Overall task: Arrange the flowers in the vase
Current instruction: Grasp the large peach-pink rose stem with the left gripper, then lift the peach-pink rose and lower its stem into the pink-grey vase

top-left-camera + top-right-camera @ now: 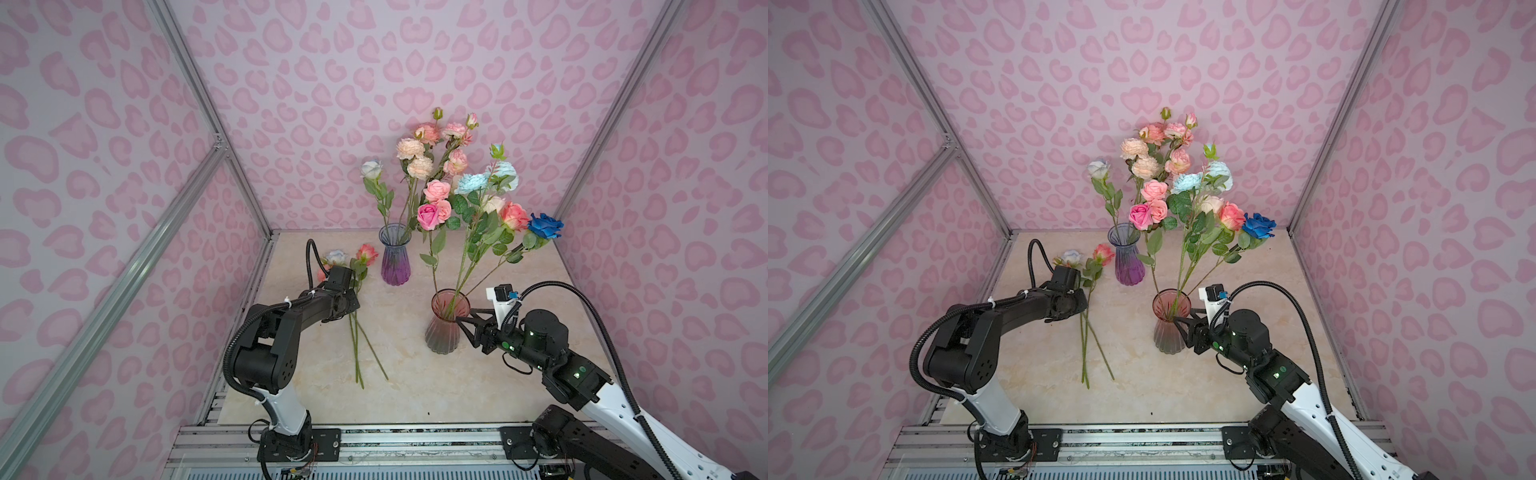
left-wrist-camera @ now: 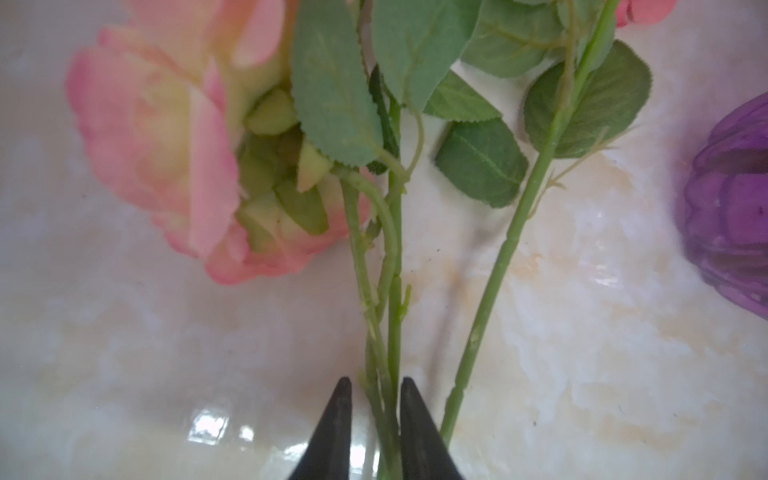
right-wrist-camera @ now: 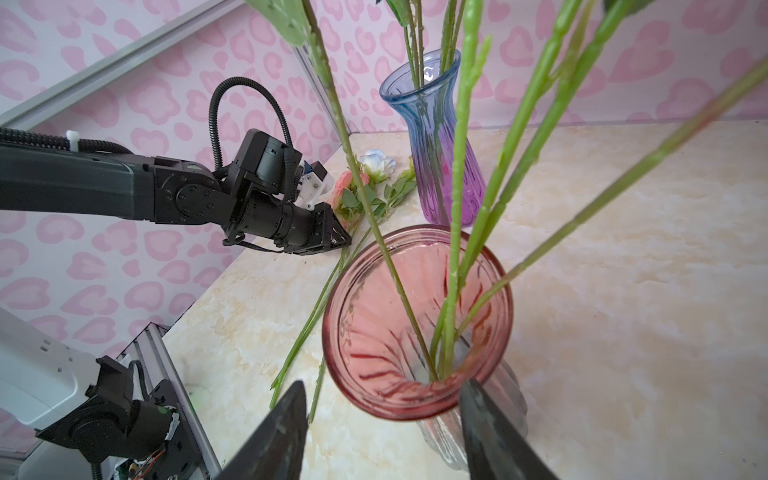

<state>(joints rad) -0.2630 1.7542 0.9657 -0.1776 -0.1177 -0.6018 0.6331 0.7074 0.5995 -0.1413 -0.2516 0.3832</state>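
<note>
At lower centre, the left gripper (image 2: 375,380) is set narrowly around two flower stems (image 2: 394,249); clamping is unconfirmed. The right gripper (image 3: 384,384) is spread wide beside the pink vase (image 3: 330,316).

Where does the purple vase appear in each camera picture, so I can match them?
Top view: the purple vase stands near the back edge of the table, about mid-picture.
Top view: same spot, slightly further left.
Left wrist: only part of its body, cut off at the picture's edge.
Right wrist: whole, behind the pink vase.
Shared landmark: the loose flowers lying beside it.
</note>
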